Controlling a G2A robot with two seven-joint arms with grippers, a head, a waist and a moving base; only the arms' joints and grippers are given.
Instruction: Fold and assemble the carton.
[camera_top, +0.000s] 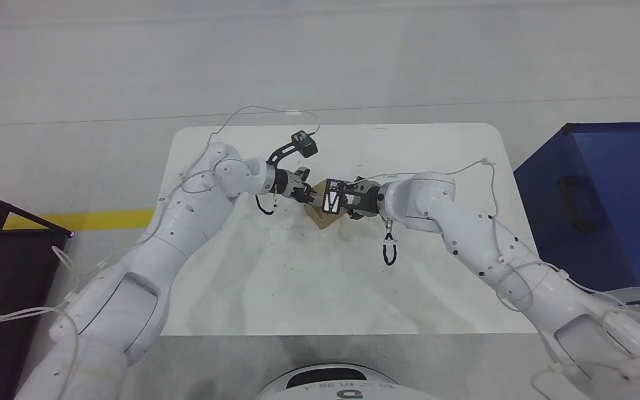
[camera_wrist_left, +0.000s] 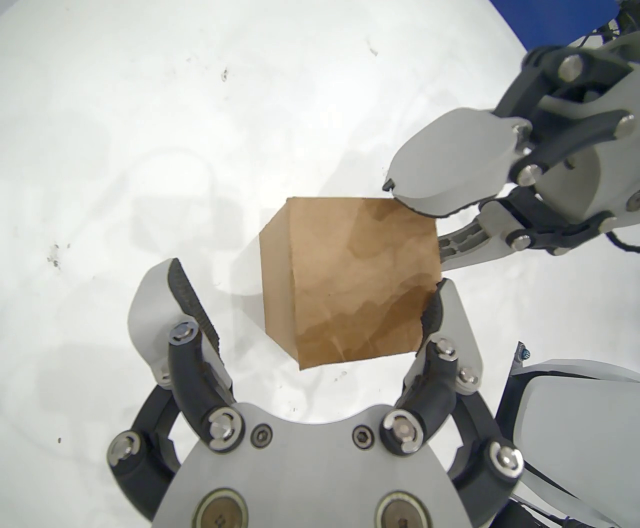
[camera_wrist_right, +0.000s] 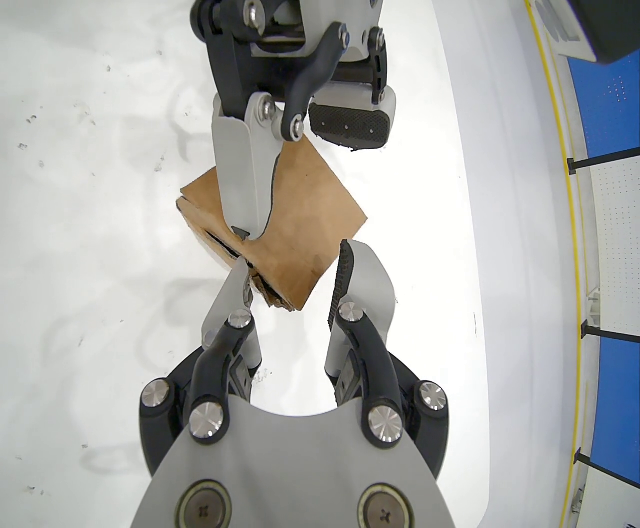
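Carton (camera_wrist_left: 350, 280) sits mid-desk (camera_top: 250, 290), wedged between the two grippers. The left gripper (camera_wrist_left: 307, 280) has its fingers spread wide, with only one touching the box. The right gripper (camera_wrist_right: 295, 260) has its fingers pinching a corner from the opposite side.

Lab: white table (camera_top: 300, 285), yellow floor tape (camera_top: 100, 218).

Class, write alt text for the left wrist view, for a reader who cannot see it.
A brown cardboard carton, folded into a box, is framed by the left gripper's open fingers against the white table. The right gripper meets its far corner.
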